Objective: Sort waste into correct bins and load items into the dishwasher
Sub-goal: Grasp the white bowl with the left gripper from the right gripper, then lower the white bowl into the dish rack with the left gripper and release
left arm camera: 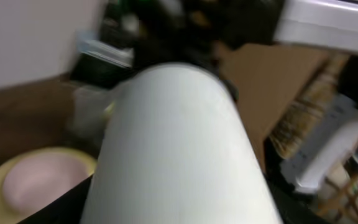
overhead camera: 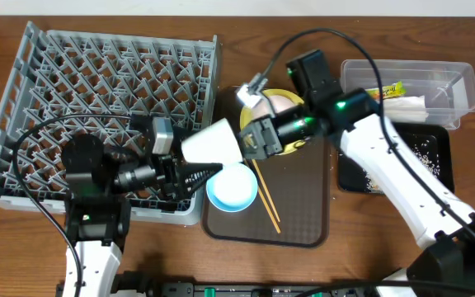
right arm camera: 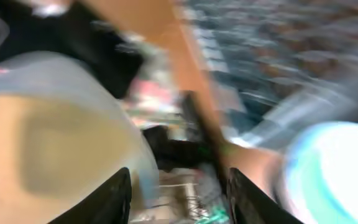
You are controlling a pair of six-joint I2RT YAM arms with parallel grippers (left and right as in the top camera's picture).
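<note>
My left gripper (overhead camera: pixel 198 167) is shut on the small white cup (overhead camera: pixel 211 143), holding it lifted between the grey dish rack (overhead camera: pixel 97 74) and the brown tray. The cup fills the left wrist view (left arm camera: pixel 179 143). My right gripper (overhead camera: pixel 252 137) is open and empty just right of the cup; in the blurred right wrist view its fingers (right arm camera: pixel 179 183) are spread, with the cup (right arm camera: pixel 55 137) to their left. The light blue bowl (overhead camera: pixel 232 188) and two chopsticks (overhead camera: pixel 266 196) lie on the brown tray. The yellow plate (overhead camera: pixel 297 142) carries the white-beige bowl (overhead camera: pixel 282 104), partly hidden by the right arm.
The brown serving tray (overhead camera: pixel 303 214) lies in the centre. The clear tub (overhead camera: pixel 460 78) at the back right holds the green-and-orange wrapper (overhead camera: pixel 386 91) and the white napkin (overhead camera: pixel 407 106). The black tray (overhead camera: pixel 394 165) in front of it holds rice scraps (overhead camera: pixel 424 153).
</note>
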